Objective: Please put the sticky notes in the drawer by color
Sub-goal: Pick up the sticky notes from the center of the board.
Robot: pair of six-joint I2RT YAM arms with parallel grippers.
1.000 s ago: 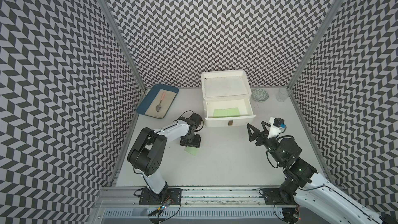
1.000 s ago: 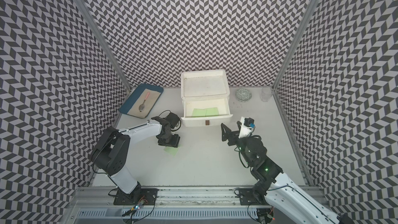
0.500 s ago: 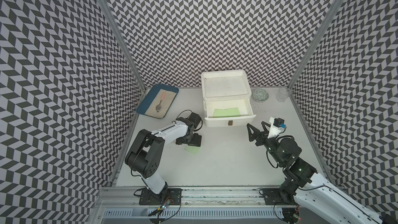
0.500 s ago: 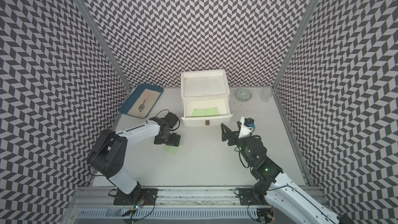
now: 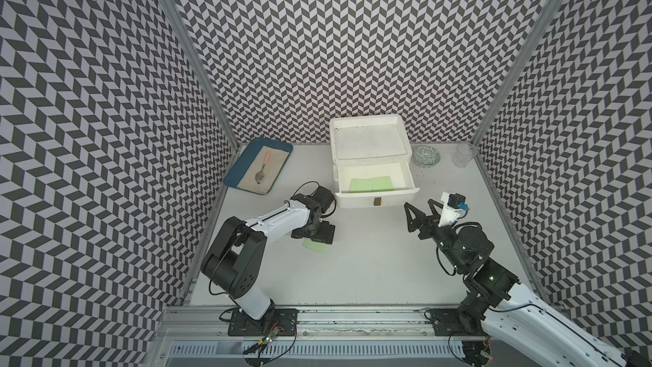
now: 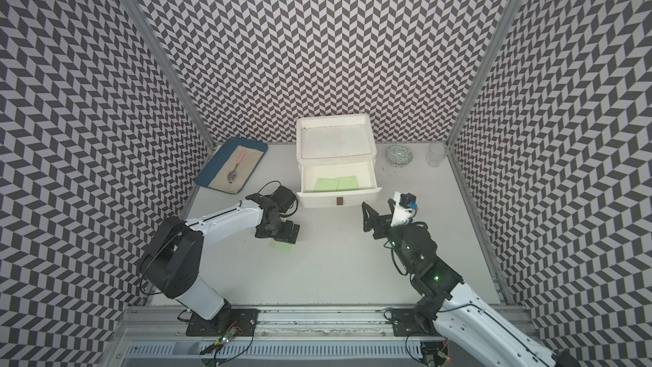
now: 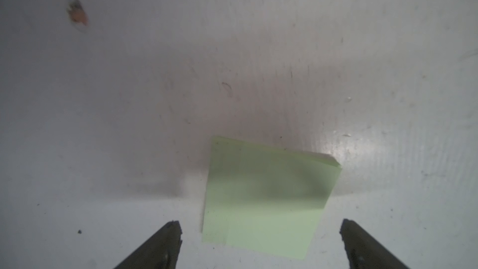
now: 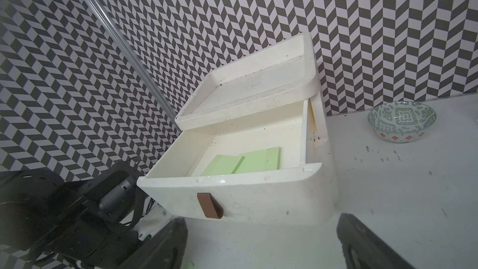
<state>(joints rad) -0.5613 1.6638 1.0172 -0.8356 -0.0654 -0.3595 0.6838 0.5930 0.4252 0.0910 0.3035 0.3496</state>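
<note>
One green sticky note lies flat on the white table, left of centre. My left gripper points down just above it. In the left wrist view the green sticky note lies between the open fingers of the left gripper, and neither finger touches it. Two more green sticky notes lie side by side in the white drawer, which is pulled out. My right gripper hovers open and empty to the right of the drawer front, facing its brown pull tab.
A blue tray with a cloth and a spoon sits at the back left. A patterned bowl and a clear glass stand at the back right, beside the drawer unit. Patterned walls close in three sides.
The left gripper's jaws have spread wider over the green note on the table, and the left arm has shifted slightly. The right arm has not moved.
</note>
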